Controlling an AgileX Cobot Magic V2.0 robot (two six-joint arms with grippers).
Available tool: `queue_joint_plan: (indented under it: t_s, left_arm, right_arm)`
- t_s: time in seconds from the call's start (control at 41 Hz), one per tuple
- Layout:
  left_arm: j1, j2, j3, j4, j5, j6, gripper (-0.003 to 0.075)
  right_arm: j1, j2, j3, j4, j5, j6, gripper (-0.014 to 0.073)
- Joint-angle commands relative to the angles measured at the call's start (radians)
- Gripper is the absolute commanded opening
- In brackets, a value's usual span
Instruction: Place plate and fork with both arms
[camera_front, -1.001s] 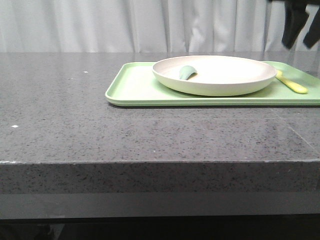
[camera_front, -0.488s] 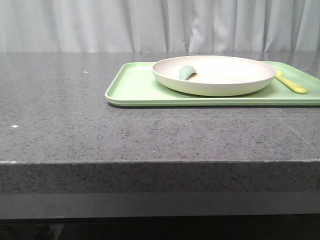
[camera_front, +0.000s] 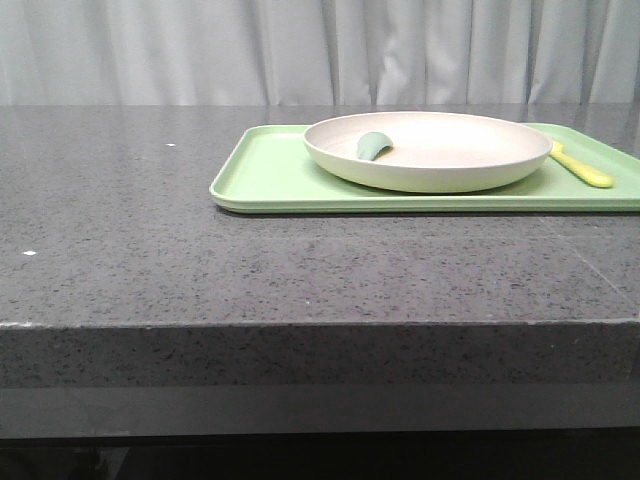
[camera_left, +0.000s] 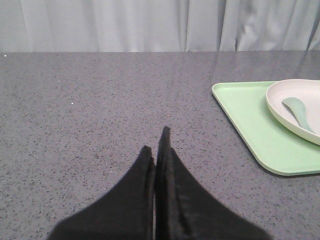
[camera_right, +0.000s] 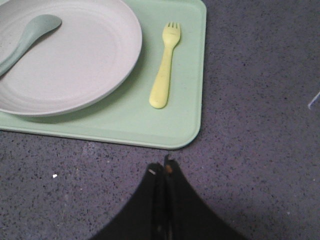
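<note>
The dark gripper seen a second ago at the upper right of the front view is gone from that view; the plate, fork and tray are unchanged in position.

In the front view, the plate (camera_front: 428, 150) is seen right of centre in the upper half, resting on the light-green tray (camera_front: 270, 180), which lies on the dark speckled table (camera_front: 200, 270). A small teal spoon (camera_front: 372, 146) lies inside the plate toward its left side. The fork (camera_front: 582, 168) lies on the tray just beside the plate's right edge, near the right border of the frame.

In the left wrist view, the left gripper (camera_left: 156, 145) is seen at bottom centre, its two black fingers pressed together with nothing between them, above bare table. The tray corner (camera_left: 250, 125) and part of the plate (camera_left: 280, 100) with the spoon (camera_left: 297, 110) appear at the right edge.

In the right wrist view, the right gripper (camera_right: 163, 167) is seen at bottom centre, fingers closed together and holding nothing, just outside the tray's edge (camera_right: 192, 100). The fork (camera_right: 166, 65) lies on the tray beside the plate (camera_right: 75, 55), apart from it; the spoon (camera_right: 27, 37) rests in the plate at upper left.
</note>
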Motion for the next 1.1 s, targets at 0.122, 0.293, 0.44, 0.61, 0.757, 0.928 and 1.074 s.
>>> queue_joint_plan:
  t_s: [0.122, 0.293, 0.44, 0.61, 0.757, 0.928, 1.074]
  left_arm:
    - [0.003, 0.003, -0.026, 0.002, -0.084, 0.0, -0.0018]
    - [0.003, 0.003, -0.026, 0.002, -0.084, 0.0, -0.0018]
    - [0.003, 0.003, -0.026, 0.002, -0.084, 0.0, -0.0018]
    - [0.003, 0.003, -0.026, 0.002, -0.084, 0.0, -0.0018]
    - [0.003, 0.003, -0.026, 0.002, -0.084, 0.0, -0.0018]
    - [0.003, 0.003, -0.026, 0.002, -0.084, 0.0, -0.0018]
    - [0.003, 0.003, -0.026, 0.002, -0.084, 0.0, -0.0018]
  right_arm:
    - [-0.001, -0.356, 0.235, 0.029, -0.247, -0.013, -0.0114]
    - [-0.001, -0.55, 0.299, 0.029, -0.264, -0.013, -0.0114]
    - [-0.001, -0.603, 0.3, 0.028, -0.267, -0.013, -0.0114]
    - [-0.001, -0.604, 0.3, 0.028, -0.266, -0.013, -0.0114]
    - [-0.001, -0.604, 0.3, 0.028, -0.266, -0.013, -0.0114]
    - [-0.001, -0.604, 0.3, 0.028, -0.266, -0.013, -0.0114]
    - [-0.001, -0.604, 0.3, 0.028, -0.266, -0.013, -0.0114]
